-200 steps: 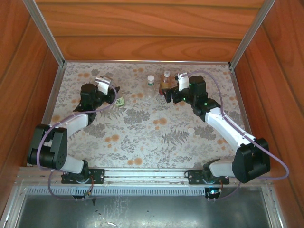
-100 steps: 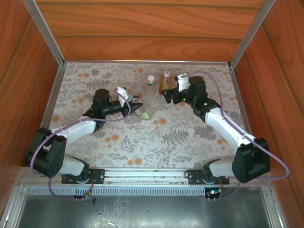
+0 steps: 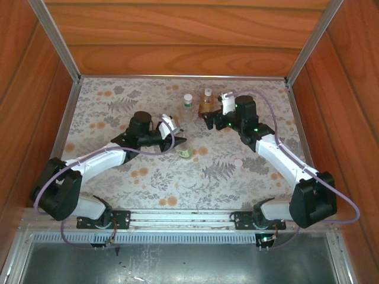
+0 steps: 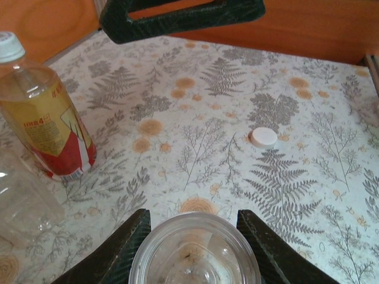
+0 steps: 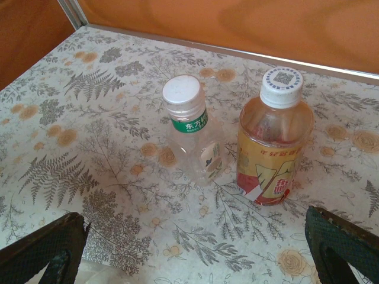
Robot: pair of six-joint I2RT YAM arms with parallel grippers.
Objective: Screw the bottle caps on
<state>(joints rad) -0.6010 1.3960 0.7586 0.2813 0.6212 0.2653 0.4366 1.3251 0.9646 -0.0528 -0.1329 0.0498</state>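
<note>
Left gripper (image 3: 176,140) shifted right, bottle (image 4: 195,251) between jaws

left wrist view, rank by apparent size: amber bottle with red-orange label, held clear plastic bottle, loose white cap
1. amber bottle with red-orange label
2. held clear plastic bottle, cropped, near the lens, so unsure
3. loose white cap

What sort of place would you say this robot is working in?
Probably a purpose-built robot test booth, not a home: wood-panelled walls in aluminium framing enclose a flower-patterned mat, and the left arm and right arm are bolted to a metal rail.
</note>
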